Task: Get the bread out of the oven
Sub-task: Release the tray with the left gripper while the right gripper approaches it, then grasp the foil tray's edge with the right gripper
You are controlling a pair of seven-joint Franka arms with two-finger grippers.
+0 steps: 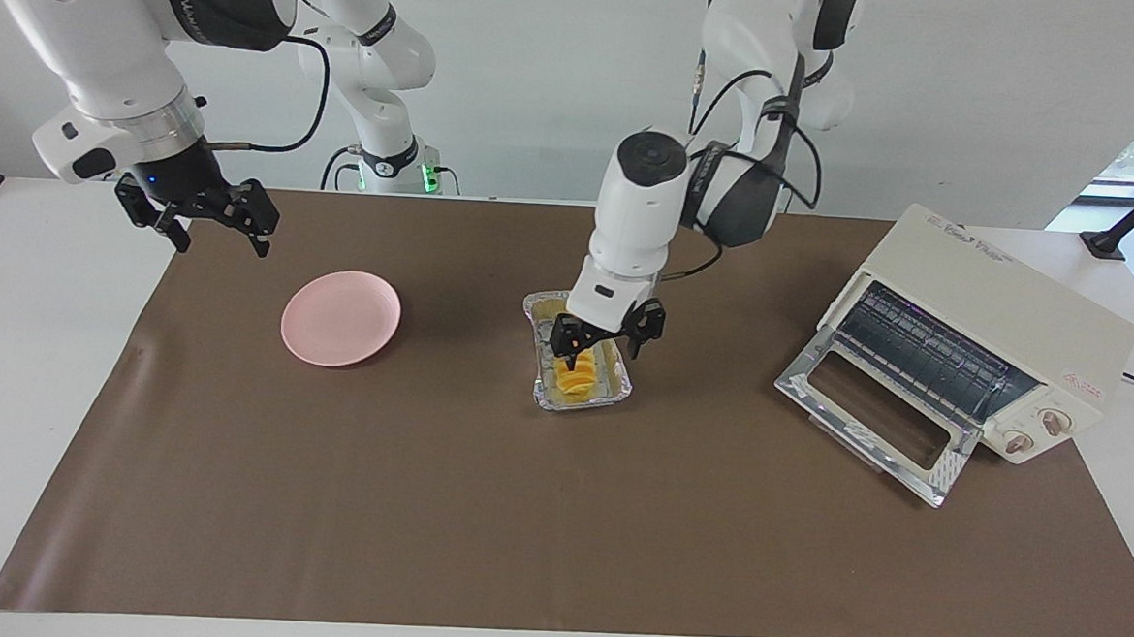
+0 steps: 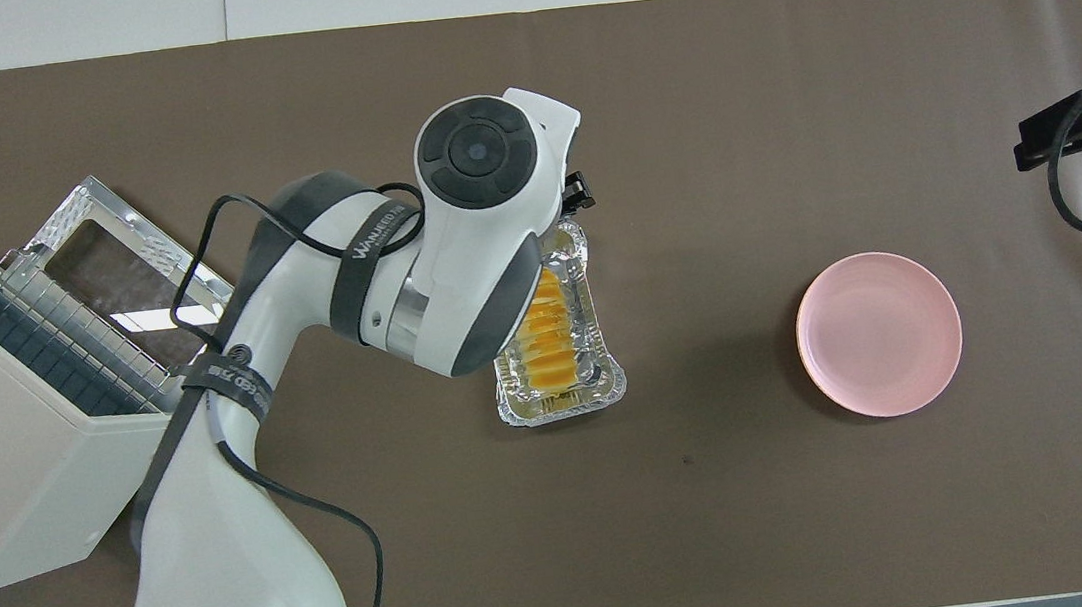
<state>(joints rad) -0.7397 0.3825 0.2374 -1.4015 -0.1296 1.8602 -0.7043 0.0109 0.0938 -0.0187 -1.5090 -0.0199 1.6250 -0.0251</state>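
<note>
a lab: two robot arms [image 1: 651,197] at a table [image 1: 33,329].

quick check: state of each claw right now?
Left claw: open, holding nothing, over the foil tray with the bread.
Right claw: open, empty, waiting up near the pink plate.

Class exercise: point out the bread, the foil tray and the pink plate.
bread [image 2: 545,343], overhead view, ridged top.
foil tray [image 2: 610,389], overhead view, crinkled rim corner.
pink plate [image 1: 341,317], facing view, centre of the dish.
</note>
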